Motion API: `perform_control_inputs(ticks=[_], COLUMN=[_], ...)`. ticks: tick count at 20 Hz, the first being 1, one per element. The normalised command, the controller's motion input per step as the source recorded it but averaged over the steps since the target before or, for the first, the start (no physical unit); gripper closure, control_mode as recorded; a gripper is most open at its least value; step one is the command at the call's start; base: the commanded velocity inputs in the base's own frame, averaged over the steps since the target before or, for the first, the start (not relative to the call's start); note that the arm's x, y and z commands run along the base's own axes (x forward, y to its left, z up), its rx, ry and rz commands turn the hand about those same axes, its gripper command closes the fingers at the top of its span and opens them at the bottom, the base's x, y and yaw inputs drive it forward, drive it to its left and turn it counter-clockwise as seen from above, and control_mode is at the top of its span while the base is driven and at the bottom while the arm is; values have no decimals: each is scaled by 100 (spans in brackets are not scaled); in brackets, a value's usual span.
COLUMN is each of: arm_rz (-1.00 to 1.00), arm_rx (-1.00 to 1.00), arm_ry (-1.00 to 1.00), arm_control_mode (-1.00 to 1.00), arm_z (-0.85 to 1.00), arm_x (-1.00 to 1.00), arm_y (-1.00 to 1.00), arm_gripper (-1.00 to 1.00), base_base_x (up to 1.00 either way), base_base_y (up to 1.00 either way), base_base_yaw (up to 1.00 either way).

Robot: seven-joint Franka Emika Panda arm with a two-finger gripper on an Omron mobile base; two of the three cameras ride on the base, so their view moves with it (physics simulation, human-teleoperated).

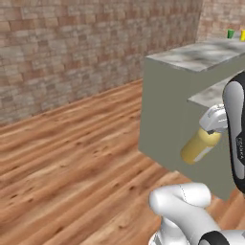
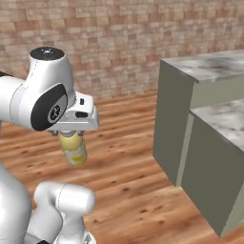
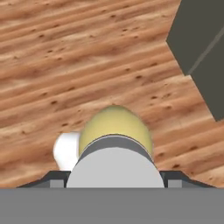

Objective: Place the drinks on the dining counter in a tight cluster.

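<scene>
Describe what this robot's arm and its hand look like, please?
The arm is glossy white, built of rounded, tube-like segments with dark grey or black joint discs; one disc carries a small round emblem. The gripper is a boxy white hand with dark slots and small dark fingertips. No loose cables show.

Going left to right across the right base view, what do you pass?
White arm joint → yellow bottle hanging tilted from the gripper over the wood floor → grey-green island base → marble top.
</scene>
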Motion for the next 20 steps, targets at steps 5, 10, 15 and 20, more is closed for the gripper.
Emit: perform_control_inputs(ticks=[5, 10, 15, 20], arm_rz=[0, 0, 0, 0], arm_rx=[0, 0, 0, 0], arm_ry=[0, 0, 0, 0], arm_control_mode=[100, 100, 100, 100], arm_z=[0, 0, 0, 0], arm_x=[0, 0, 0, 0], arm_y=[0, 0, 0, 0], arm_gripper=[100, 100, 100, 100], base_base_x=[100, 100, 100, 100], base_base_y=[65, 69, 80, 90], base_base_yaw=[0, -3, -20, -33])
